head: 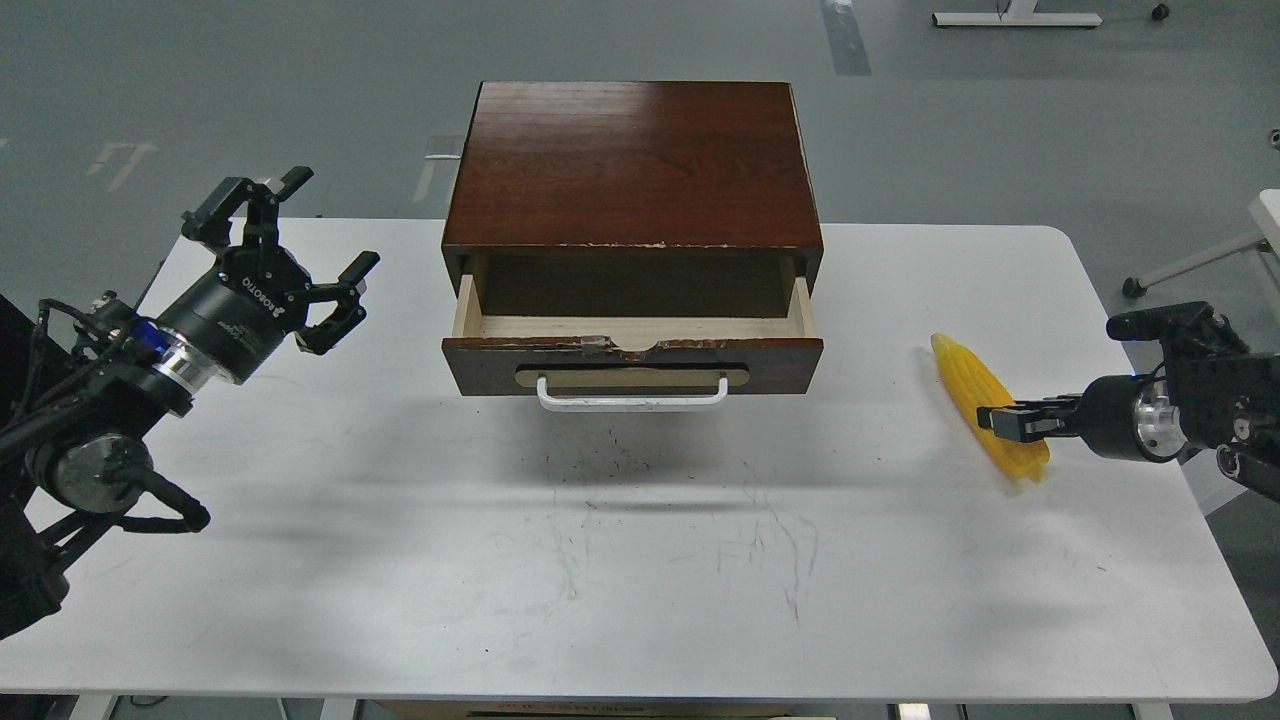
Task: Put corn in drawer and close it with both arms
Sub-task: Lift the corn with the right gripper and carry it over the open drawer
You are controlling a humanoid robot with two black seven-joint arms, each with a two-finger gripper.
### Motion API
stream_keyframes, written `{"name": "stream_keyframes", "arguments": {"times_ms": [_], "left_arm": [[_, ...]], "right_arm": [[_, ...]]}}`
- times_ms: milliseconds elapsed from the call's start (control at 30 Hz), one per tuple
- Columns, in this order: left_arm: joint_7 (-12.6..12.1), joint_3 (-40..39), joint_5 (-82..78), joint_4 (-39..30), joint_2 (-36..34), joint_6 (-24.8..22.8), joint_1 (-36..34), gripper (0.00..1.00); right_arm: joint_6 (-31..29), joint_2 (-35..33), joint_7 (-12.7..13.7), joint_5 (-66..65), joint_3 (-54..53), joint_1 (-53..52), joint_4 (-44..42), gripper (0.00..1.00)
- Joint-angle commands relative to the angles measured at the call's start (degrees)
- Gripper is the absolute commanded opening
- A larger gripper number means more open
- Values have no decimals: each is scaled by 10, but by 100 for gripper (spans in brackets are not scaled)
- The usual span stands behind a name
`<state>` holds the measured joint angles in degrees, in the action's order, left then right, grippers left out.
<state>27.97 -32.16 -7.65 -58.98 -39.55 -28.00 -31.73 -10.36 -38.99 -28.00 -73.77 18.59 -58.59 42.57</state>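
Head view shows "ROBOTIQ" printed in white along the barrel of our left gripper (285, 250), with a smaller line of lettering beside it too fine to read; its fingers stand spread wide apart, clear of everything, raised over the left side of the white table (640, 560); our right gripper (990, 418) has its fingers drawn together on the corn (985, 405), clamping it near the lower, thicker end; the corn lies to the right of the cabinet (632, 165), well apart from it, its long axis running diagonally, the tapered tip pointing up and left, away from us; the drawer (632, 362) is pulled open, pale wood inside, white bar handle facing us, top edge chipped; the tabletop carries dark scuffs and scratches in front of the drawer; beyond lies a grey floor with faint markings.
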Motion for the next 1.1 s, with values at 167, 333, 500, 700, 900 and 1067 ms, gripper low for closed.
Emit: {"name": "stream_keyframes", "arguments": {"times_ms": [167,333,500,700,900,1067], "left_arm": [[0,-1,0,-1,0,0,-3,99],[0,-1,0,-1,0,0,-4,99],[0,-2,1,-3,-8,0,-5,99],[0,-2,1,-5,-24,0,-5,99],[0,-1,0,-5,-37,0,-5,99],[0,-1,0,-6,-40,0,-5,99]], "right_arm": [[3,-51,0,6,-10,-146,72,18],[-6,-55,0,7,-6,-287,110,19],[-11,-11,0,6,0,-380,129,19],[-4,91,0,-2,51,-449,144,18],[31,188,0,-49,102,-487,169,18],[60,233,0,-89,128,-491,174,18]]}}
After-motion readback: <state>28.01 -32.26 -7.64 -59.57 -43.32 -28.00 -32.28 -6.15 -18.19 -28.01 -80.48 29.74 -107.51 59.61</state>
